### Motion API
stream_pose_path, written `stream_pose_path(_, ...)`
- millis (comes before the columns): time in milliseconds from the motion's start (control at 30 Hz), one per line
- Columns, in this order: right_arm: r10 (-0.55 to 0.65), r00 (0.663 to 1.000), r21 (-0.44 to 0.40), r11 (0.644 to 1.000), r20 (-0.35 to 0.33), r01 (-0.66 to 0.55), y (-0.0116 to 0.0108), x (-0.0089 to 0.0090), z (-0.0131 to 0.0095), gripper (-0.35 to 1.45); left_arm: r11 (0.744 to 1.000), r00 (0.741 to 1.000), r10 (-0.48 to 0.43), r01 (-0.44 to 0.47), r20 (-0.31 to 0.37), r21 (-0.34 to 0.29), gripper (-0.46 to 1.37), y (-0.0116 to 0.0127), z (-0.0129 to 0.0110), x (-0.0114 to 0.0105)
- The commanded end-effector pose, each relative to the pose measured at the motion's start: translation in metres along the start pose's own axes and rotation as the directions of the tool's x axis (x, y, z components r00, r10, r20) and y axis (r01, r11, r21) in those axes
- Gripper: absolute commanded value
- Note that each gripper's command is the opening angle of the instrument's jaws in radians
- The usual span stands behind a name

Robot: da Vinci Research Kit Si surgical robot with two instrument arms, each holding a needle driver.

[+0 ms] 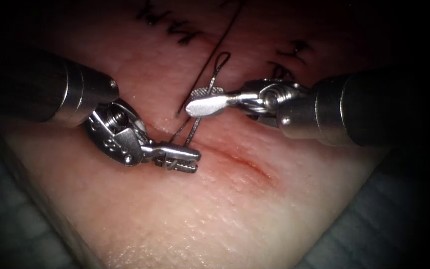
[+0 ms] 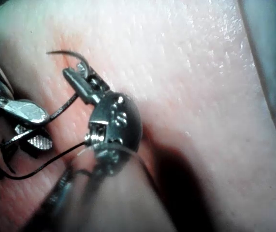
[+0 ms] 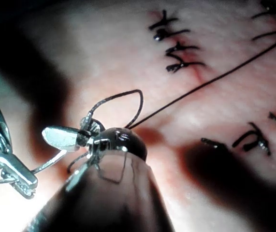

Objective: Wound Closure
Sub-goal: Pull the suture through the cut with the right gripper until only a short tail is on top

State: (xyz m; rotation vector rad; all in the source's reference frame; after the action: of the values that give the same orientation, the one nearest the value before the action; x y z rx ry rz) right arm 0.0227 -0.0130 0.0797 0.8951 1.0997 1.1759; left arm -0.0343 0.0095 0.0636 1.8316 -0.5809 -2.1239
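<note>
Endoscope view: left pincer (image 1: pixel 180 160) grips needle (image 1: pixel 194 130); right pincer (image 1: pixel 202 99) straddles the thread.

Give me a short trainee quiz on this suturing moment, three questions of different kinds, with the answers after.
1. True or false: the right tool has its jaws shut on the needle.
2. Multiple choice: what does the left tool hold? A, an edge of the tissue. B, the curved needle. C, nothing.
3. Fill the gap: the loop of thread sits at the jaws of the ___ tool.

Key
1. False. The right tool's jaws stand open, with thread running past them.
2. B. The left tool's jaws are shut on the needle, and the left wrist view shows its tip curving free above the tissue.
3. right
</note>
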Motion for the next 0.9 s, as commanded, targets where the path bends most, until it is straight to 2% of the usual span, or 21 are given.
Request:
stream_pose_path(33, -0.015, 1.0, 0.009, 1.0, 0.003, 0.015, 0.0002, -0.0002, 0.0, 1.4, 1.0, 1.0, -0.002, 0.002, 0.0, -0.003, -0.35, -0.0001, -0.0001, 0.0)
stream_pose_path(367, -0.051, 0.999, 0.018, 0.999, 0.014, 0.051, 0.0006, -0.0003, -0.001, 1.36, 0.999, 0.999, -0.046, 0.045, 0.016, 0.01, -0.35, -0.0006, -0.0017, -0.0001)
stream_pose_path(500, -0.096, 0.995, -0.03, 0.995, 0.015, 0.096, 0.0005, -0.0006, -0.0011, 1.42, 0.997, 0.997, -0.073, 0.072, 0.032, 0.02, -0.35, -0.0007, -0.0029, -0.0001)
stream_pose_path(633, -0.122, 0.992, -0.029, 0.992, 0.019, 0.122, 0.0006, -0.0008, -0.0012, 1.4, 0.996, 0.996, -0.085, 0.084, 0.04, 0.035, -0.35, -0.0011, -0.0042, -0.0001)
stream_pose_path(733, -0.187, 0.982, -0.026, 0.982, 0.022, 0.188, 0.0006, -0.0009, -0.0012, 1.38, 0.994, 0.994, -0.095, 0.092, 0.057, 0.05, -0.35, -0.0016, -0.0057, -0.0001)
stream_pose_path(900, -0.333, 0.943, -0.021, 0.943, 0.028, 0.333, 0.0006, -0.0012, -0.0012, 1.31, 0.992, 0.992, -0.107, 0.102, 0.073, 0.077, -0.35, -0.0027, -0.0078, 0.0)
